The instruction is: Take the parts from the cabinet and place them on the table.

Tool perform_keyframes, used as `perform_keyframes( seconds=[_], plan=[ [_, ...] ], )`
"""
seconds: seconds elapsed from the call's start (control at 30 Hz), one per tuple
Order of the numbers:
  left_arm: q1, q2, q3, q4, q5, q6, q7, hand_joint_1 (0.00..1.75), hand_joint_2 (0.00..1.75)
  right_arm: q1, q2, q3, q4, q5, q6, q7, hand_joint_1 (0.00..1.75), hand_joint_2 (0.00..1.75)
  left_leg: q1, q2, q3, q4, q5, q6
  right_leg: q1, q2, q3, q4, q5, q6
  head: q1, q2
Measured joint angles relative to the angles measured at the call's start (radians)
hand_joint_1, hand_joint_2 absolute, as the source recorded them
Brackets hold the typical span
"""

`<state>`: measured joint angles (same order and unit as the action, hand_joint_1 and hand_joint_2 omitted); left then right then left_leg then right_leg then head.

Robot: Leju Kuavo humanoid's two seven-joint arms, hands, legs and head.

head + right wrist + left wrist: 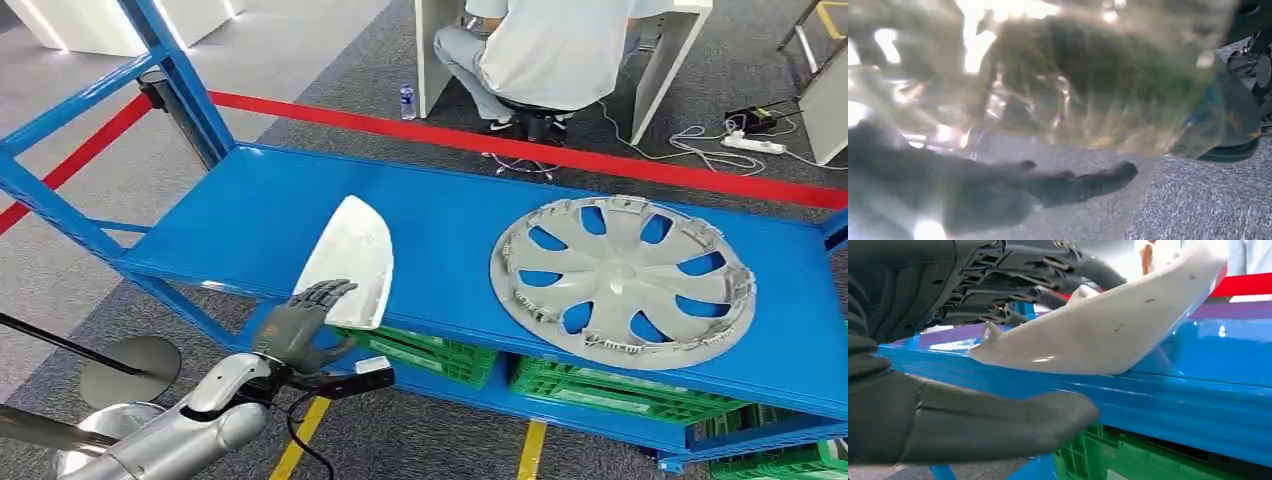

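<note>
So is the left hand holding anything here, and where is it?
The left hand holds nothing yet; it is open around the white part at its near end overhanging the shelf edge, fingers above, thumb below.

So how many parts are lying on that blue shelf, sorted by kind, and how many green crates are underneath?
White curved cover, under the left hand: 1
Grey wheel cover: 1
Green crates below the blue shelf: at least 3 visible
Total: 5 things counted
</note>
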<state>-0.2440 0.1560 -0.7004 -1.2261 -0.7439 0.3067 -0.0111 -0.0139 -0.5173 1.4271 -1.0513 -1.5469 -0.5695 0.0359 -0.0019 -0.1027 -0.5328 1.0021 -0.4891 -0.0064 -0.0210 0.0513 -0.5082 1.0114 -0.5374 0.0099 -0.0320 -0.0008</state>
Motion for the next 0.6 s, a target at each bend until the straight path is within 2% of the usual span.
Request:
perform_keyframes(
  seconds=[0.6],
  plan=[
    [-0.025, 0.009, -0.013, 0.008, -0.062, 0.006, 0.012, 1.75, 1.75, 0.001, 0.007, 0.000, 0.010, 0.000, 0.006, 0.000, 0.00, 0.00, 0.000, 0.000, 0.001, 0.000, 0.000, 0.000, 0.000, 0.000, 0.001, 0.000, 0.000, 0.000, 0.000, 0.000]
  ],
)
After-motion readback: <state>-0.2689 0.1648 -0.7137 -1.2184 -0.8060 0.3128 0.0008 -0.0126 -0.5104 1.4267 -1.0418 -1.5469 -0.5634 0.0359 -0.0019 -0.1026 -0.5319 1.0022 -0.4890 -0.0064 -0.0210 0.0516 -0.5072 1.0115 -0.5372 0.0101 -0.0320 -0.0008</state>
